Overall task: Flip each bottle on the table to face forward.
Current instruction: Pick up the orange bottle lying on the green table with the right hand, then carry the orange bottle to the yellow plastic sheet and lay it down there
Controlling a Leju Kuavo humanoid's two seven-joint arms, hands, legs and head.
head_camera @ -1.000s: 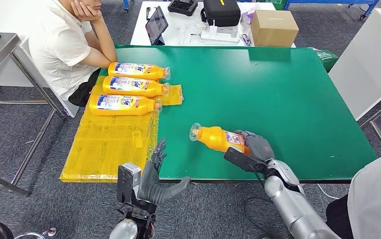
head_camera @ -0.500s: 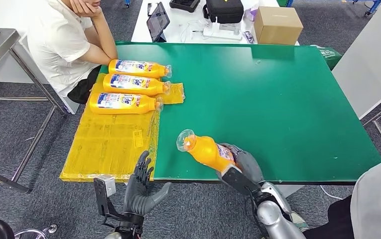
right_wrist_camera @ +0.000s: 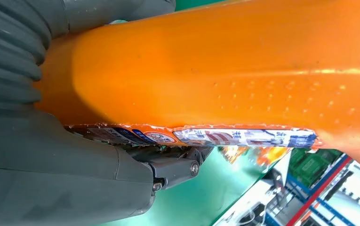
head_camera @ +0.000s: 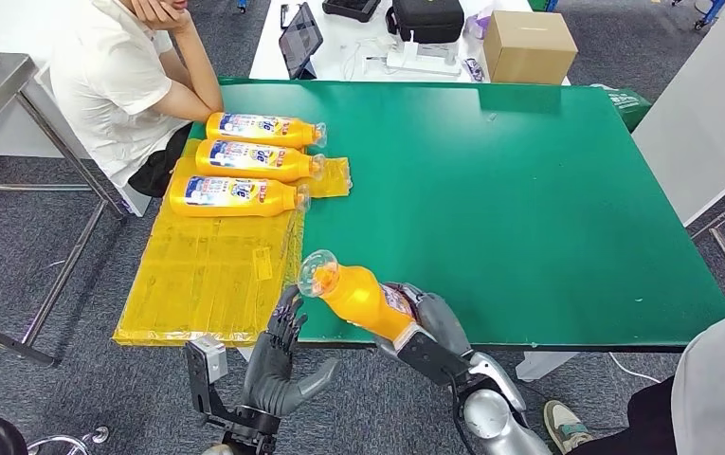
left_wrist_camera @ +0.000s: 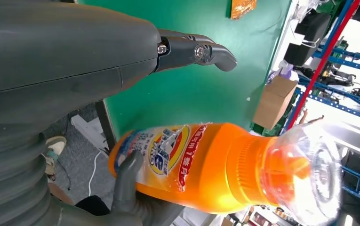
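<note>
My right hand (head_camera: 434, 322) grips an orange bottle (head_camera: 353, 294) by its lower body, lifted off the green table (head_camera: 529, 190) near the front edge, its clear cap tilted up and to the left. The same bottle (left_wrist_camera: 206, 167) (right_wrist_camera: 225, 70) appears close up in both wrist views. My left hand (head_camera: 278, 365) is open, fingers spread upward, just left of the bottle, not touching it. Three orange bottles (head_camera: 265, 130) (head_camera: 256, 162) (head_camera: 235, 197) lie side by side at the far left, labels up, caps pointing right.
A yellow mat (head_camera: 207, 270) covers the table's left part. A seated person (head_camera: 126, 85) leans an elbow at the far left corner. A white table behind holds a cardboard box (head_camera: 526, 45), a tablet (head_camera: 299, 43) and a black case (head_camera: 426, 19).
My right hand has lifted the bottle off the table and carried it left toward the front edge, tilting its cap upward. My left hand has kept about the same height and stays open beside it.
</note>
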